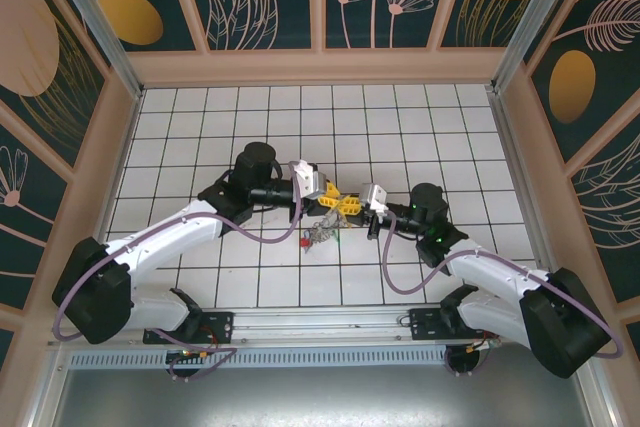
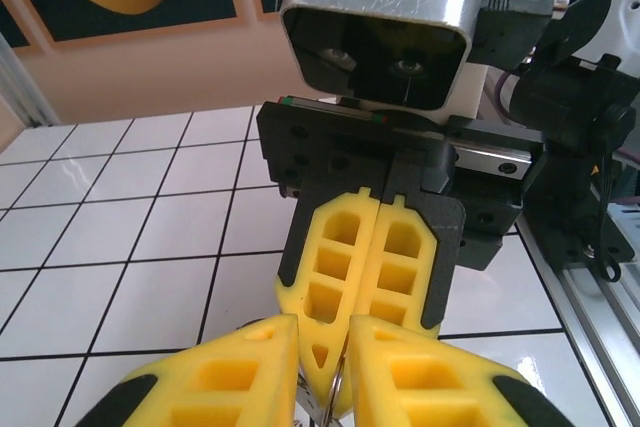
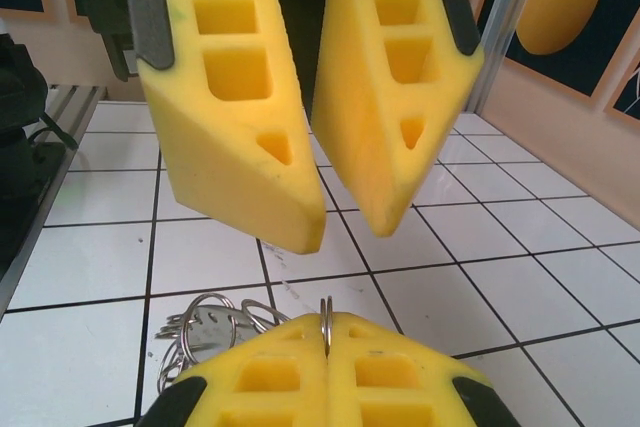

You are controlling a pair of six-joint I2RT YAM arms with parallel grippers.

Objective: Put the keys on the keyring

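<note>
The two arms meet over the middle of the white tiled worktop point(image 1: 240, 127), their yellow fingers tip to tip.

The right tool point(image 3: 326, 333) is clenched. Its two pads are pressed together on a thin silver keyring point(image 3: 326, 311), which stands upright on edge in the seam between them, with only its upper arc showing above the fingertips.

The left tool point(image 3: 345, 231) is released. Seen from the right wrist, its two wedge-shaped fingers point(image 3: 235, 137) hang apart with a clear gap between them. Their tips are just above the keyring and do not touch it. In the left wrist view the same tool point(image 2: 323, 349) has its fingers spread at the bottom of the frame. A sliver of the ring's edge shows through the gap between them, in front of the right tool's closed fingers point(image 2: 340, 277).

The keys point(image 1: 320, 235) form a small silvery bunch just on the near side of the meeting tools. A red tag point(image 1: 304, 242) sits at the bunch's left edge and a green tag point(image 1: 341, 240) at its right. From the right wrist, a tangle of small silver loops and metal pieces point(image 3: 205, 332) shows low beside the right tool's left finger. I cannot tell whether the bunch lies on the tiles or hangs from the gripped ring, nor whether any key is threaded on it.
</note>
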